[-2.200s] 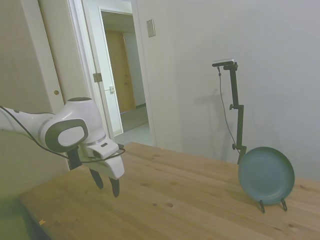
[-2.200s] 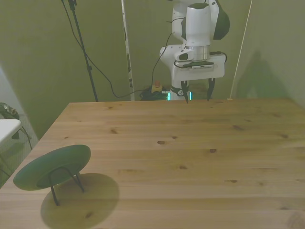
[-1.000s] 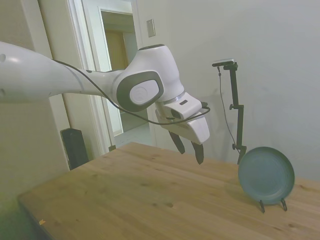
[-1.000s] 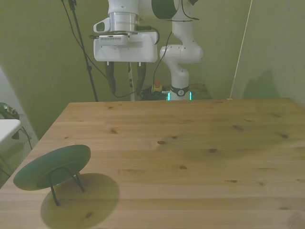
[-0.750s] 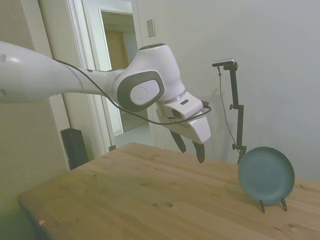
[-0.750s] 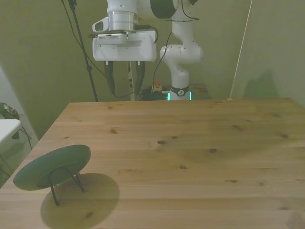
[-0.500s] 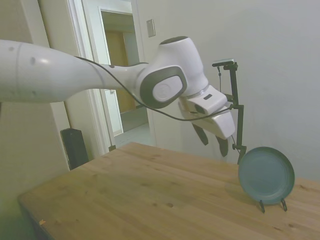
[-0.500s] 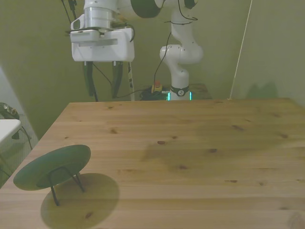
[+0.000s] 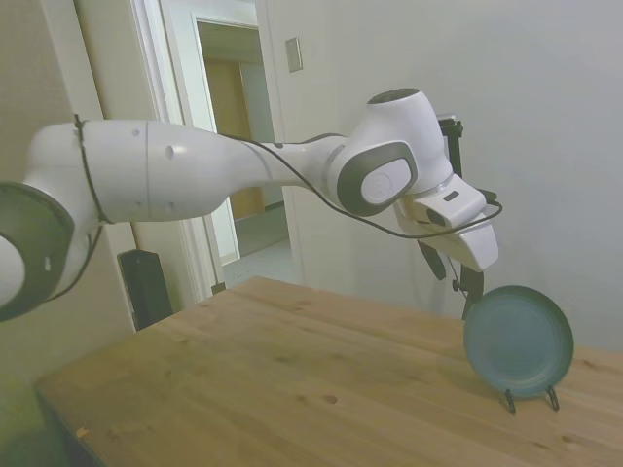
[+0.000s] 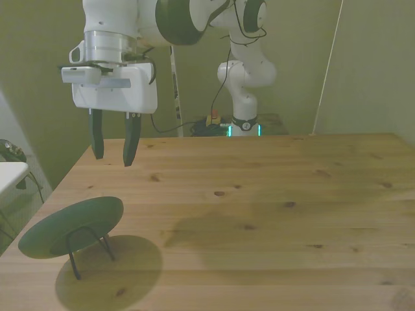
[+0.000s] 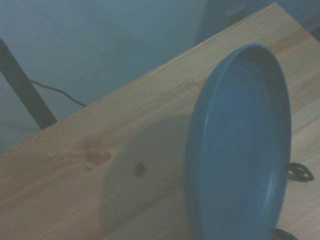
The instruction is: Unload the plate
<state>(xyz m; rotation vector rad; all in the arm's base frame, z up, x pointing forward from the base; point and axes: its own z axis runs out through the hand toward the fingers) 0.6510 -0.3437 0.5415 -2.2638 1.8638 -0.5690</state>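
Observation:
The teal plate (image 9: 518, 341) stands tilted on a thin black wire stand (image 9: 531, 400) at the table's right end in the side view. In the front view the plate (image 10: 68, 227) leans on the stand (image 10: 87, 246) near the front view's left front corner. My gripper (image 10: 112, 148) hangs open in the air above and behind the plate, with nothing between its fingers. From the side, the gripper (image 9: 452, 277) sits just up and left of the plate's upper rim, apart from it. The wrist view shows the plate (image 11: 242, 145) from close by, at a slant.
The wooden table (image 10: 259, 214) spreads wide to the front view's right. Its edge runs close beside the plate (image 10: 19, 240). A doorway (image 9: 229, 136) and wall stand behind the arm in the side view.
The arm has swung across the table toward the plate, and the gripper has risen to just above the plate's rim. The fingers stay open. The plate has not moved.

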